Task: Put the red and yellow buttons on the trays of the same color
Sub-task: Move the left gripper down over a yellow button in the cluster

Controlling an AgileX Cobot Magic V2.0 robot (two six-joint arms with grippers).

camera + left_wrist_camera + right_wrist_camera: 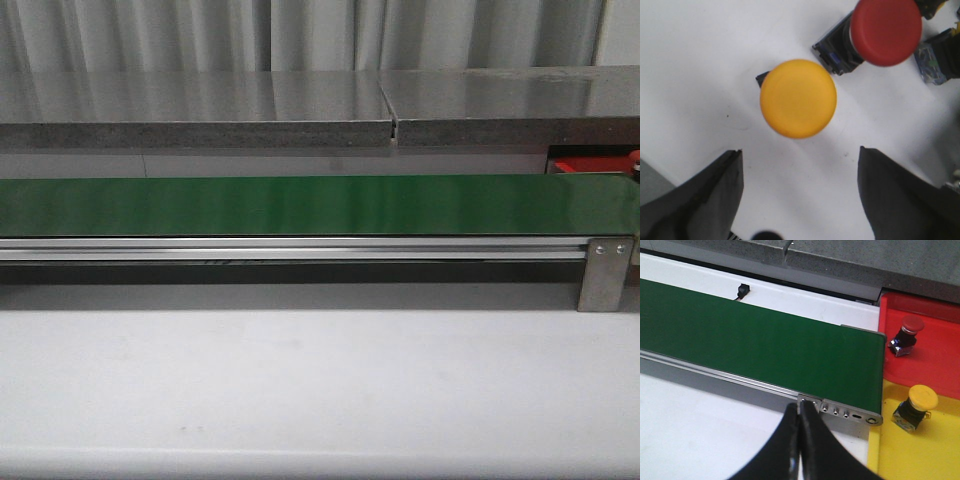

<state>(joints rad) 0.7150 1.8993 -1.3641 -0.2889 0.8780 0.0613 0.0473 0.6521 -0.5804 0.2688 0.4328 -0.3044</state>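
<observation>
In the left wrist view a yellow button stands on a white surface, just beyond my left gripper, which is open with nothing between its fingers. A red button lies a little farther off. My right gripper is shut and empty, hovering near the end of the green belt. Past that end lie a red tray holding a red button and a yellow tray holding a yellow button. Neither gripper shows in the front view.
The green conveyor belt runs across the front view on an aluminium rail with a metal bracket at its right end. Behind it is a grey shelf. More button bodies lie at the edge of the left wrist view.
</observation>
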